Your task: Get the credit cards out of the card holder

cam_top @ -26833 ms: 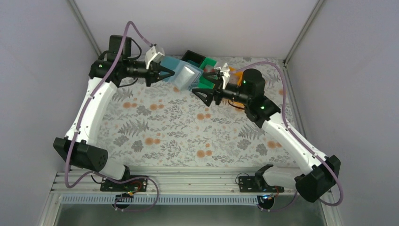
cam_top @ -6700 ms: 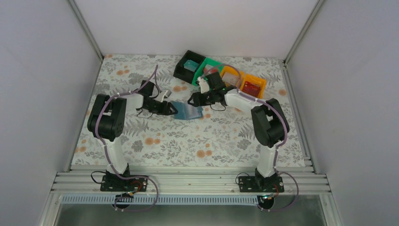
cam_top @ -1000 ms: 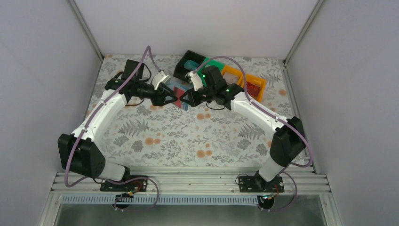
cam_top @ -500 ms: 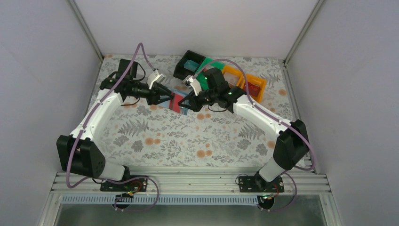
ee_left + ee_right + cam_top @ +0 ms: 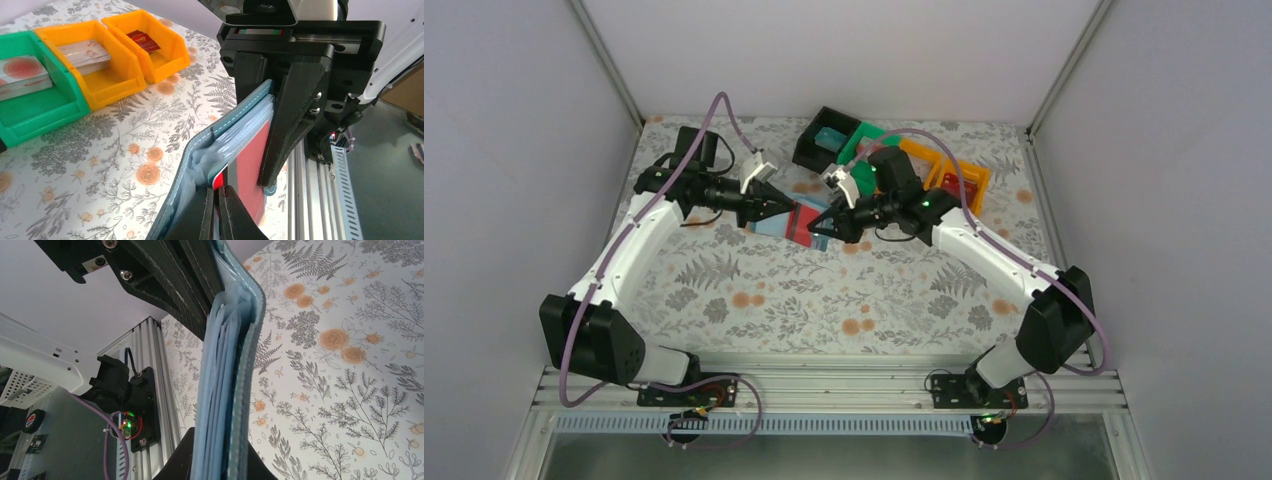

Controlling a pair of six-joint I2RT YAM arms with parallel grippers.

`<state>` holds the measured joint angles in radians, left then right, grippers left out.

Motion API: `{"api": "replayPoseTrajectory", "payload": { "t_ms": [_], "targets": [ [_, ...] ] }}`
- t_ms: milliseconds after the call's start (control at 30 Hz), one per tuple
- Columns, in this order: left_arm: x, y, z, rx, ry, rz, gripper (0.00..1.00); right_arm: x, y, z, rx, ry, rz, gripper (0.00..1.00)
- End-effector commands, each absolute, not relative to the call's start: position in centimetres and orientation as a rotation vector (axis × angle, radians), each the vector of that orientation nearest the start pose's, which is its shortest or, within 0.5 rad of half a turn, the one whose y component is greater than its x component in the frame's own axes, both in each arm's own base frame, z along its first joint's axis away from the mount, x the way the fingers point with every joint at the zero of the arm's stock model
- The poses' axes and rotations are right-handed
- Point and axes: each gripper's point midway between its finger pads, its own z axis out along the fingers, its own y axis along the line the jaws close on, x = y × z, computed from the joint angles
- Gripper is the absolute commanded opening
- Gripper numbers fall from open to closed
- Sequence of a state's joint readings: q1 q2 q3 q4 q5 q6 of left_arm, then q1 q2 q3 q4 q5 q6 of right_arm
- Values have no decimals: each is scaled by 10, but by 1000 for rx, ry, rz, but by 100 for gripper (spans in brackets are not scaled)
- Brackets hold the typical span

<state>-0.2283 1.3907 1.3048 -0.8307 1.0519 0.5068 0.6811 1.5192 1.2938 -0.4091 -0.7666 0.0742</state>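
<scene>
1. Extraction is the step in hand: the card holder (image 5: pixel 235 117) hangs off the counter (image 5: pixel 754 290), over its far half. It sits just short of the bins (image 5: pixel 871 133) lined along the far edge, strung between the two arms.
2. Right pincer (image 5: pixel 824 228) is clamped narrow across the end farthest from the left arm, one black finger on each face, gripping cover and pockets together. That's the anchor.
3. Left pincer (image 5: pixel 218 192) is pinched all but closed. The left wrist view shows a sliver of the red card (image 5: pixel 248 165) caught between its tips.
4. Most of that red card lies tucked in among the pockets, so as I read it, it's gripped but not out yet.
5. Watch the pale pocket plastic (image 5: pixel 202 167): it's bunched up beside the left tips, and I can't tell whether some of it is pinched in with the card.
6. Next move, by my reckoning: the left arm draws straight back along the card's length, away from the right arm, while the right one holds firm and doesn't follow.
7. A skewed pull would likely jam the card in the soft pocket or drag the whole holder. A straight one should slide it free.
8. After that it wants carrying to a bin. Other cards (image 5: pixel 20 70) lie in the green bin (image 5: pixel 45 115) and the orange bins (image 5: pixel 117 82).
</scene>
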Motion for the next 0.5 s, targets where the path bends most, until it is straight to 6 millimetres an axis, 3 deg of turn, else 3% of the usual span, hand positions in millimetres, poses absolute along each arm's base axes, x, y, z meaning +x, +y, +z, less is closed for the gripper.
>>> {"api": "replayPoseTrajectory", "payload": {
  "t_ms": [0,100,200,300,467],
  "targets": [
    [236,-243,303,1271,1681,-1383,3,236,375,336,-1207,1588,1319,4],
    [236,-241,310,1267,1670,-1360,2,239,373,338,-1204,1584,1316,4],
    [249,-227,318,1198,1689,-1322,2,246,365,332,-1179,1616,1299,5],
    [261,-210,313,1146,1714,-1261,2,251,359,328,-1150,1639,1316,10],
    [269,-203,309,1118,1739,-1212,2,252,357,324,-1147,1651,1316,13]
  ]
}}
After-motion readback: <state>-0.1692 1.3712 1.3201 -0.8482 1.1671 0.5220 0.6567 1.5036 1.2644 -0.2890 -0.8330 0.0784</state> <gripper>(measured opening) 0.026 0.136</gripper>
